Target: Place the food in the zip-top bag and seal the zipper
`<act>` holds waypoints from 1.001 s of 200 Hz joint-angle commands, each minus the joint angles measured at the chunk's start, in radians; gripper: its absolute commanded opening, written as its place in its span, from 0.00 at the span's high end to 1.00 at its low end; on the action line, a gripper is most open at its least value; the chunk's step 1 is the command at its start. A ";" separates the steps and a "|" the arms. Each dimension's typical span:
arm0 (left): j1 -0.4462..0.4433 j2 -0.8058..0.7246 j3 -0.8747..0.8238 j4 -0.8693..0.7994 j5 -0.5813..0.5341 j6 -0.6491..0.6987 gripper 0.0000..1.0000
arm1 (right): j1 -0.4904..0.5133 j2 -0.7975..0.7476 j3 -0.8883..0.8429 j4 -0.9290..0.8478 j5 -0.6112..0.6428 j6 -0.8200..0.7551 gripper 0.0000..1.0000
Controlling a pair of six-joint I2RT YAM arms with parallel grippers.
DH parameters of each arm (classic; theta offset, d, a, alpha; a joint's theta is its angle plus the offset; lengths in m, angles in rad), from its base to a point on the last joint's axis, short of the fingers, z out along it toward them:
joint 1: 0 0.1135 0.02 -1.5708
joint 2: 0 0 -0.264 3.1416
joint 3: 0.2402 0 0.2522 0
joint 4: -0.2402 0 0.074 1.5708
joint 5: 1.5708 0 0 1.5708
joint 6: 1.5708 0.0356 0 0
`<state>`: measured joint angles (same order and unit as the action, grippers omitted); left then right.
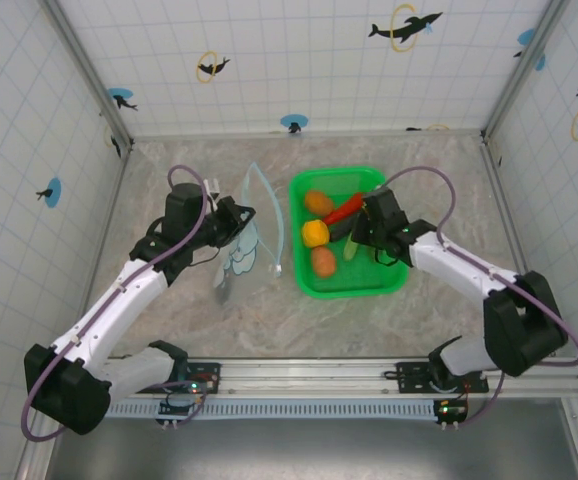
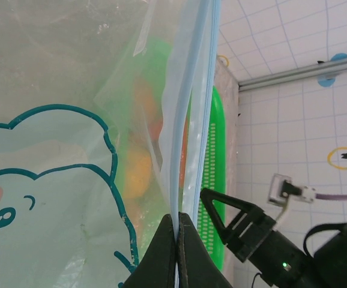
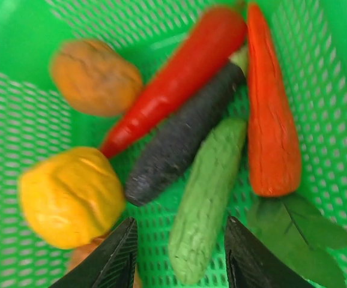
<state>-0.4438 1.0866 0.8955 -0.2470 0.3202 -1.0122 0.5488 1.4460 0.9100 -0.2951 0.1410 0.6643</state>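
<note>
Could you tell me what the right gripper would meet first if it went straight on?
Probably the green bumpy vegetable, lying in the basket between the fingers of the right gripper, though depth is unclear.

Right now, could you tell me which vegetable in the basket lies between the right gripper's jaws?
The bumpy green one: only its end reaches between the open jaws; the dark one and the carrot beside it stop short.

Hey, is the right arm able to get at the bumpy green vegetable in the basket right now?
Probably yes: the right gripper hovers open just above the green vegetable, straddling its end, and nothing lies on top of it.
</note>
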 commanded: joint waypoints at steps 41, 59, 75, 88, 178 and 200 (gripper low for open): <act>0.005 -0.008 -0.006 -0.038 0.016 0.065 1.00 | -0.003 0.186 0.129 -0.043 -0.025 0.095 0.51; 0.006 -0.010 -0.007 -0.041 0.013 0.073 1.00 | -0.003 0.232 0.150 -0.049 -0.005 0.120 0.49; 0.007 -0.014 -0.016 -0.037 0.013 0.080 1.00 | 0.000 0.250 0.140 -0.021 0.016 0.135 0.48; 0.006 -0.019 -0.029 -0.031 0.011 0.080 1.00 | 0.005 0.265 0.141 -0.022 0.044 0.138 0.48; 0.005 -0.026 -0.042 -0.034 0.010 0.072 1.00 | -0.009 0.247 0.038 0.131 -0.051 0.126 0.70; 0.006 -0.027 -0.028 -0.045 0.008 0.074 1.00 | -0.013 0.169 0.006 0.150 -0.040 0.113 0.70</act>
<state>-0.4438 1.0782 0.8440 -0.2775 0.3275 -0.9642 0.5415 1.7126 0.9508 -0.2050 0.1093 0.7906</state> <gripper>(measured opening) 0.055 0.318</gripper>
